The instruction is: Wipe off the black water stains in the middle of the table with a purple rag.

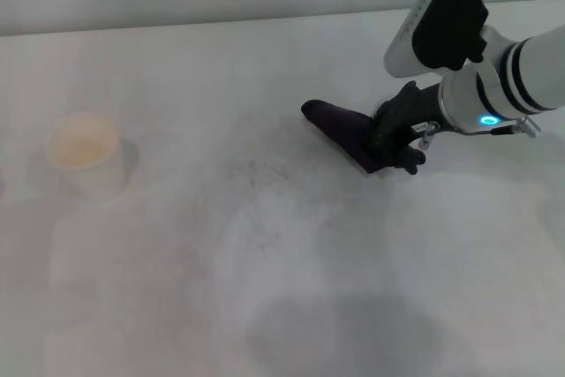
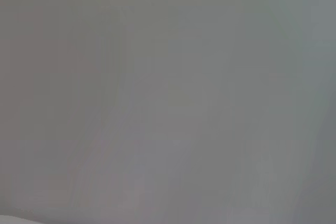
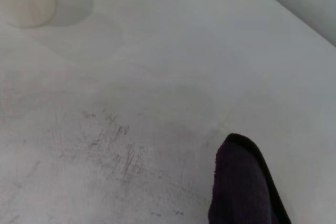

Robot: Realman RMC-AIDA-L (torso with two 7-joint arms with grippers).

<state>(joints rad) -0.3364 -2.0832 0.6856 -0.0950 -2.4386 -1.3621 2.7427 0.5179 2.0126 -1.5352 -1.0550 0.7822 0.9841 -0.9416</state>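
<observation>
Up on the head view, the right claw [image 1: 399, 143] is reaching in from the right side and is pinching one end of the purple rag [image 1: 340, 125]. The claw is closed tight on the cloth. The rag is lying on the white surface [image 1: 265, 306], with its pointed free end sticking out toward the robot's left. It is sitting right of the middle and a bit toward the far side. Faint grey scratchy marks [image 1: 258, 174] are showing near the middle of the surface, just to the left of the rag and not touching it. I cannot find a round black blot anywhere. A pale cup [image 1: 85, 154] is standing far off on the left side, well apart from the rag.

Next, the left wrist view is showing only plain grey, so the left claw is not showing at all.

Last, the right wrist view is showing the dark rag [image 3: 241, 187] lying on the surface [image 3: 210, 51]. Thin grey scratch marks [image 3: 113, 148] are sitting beside the rag. The pale cup [image 3: 29, 1] is peeking in at one corner, far from the rag.
</observation>
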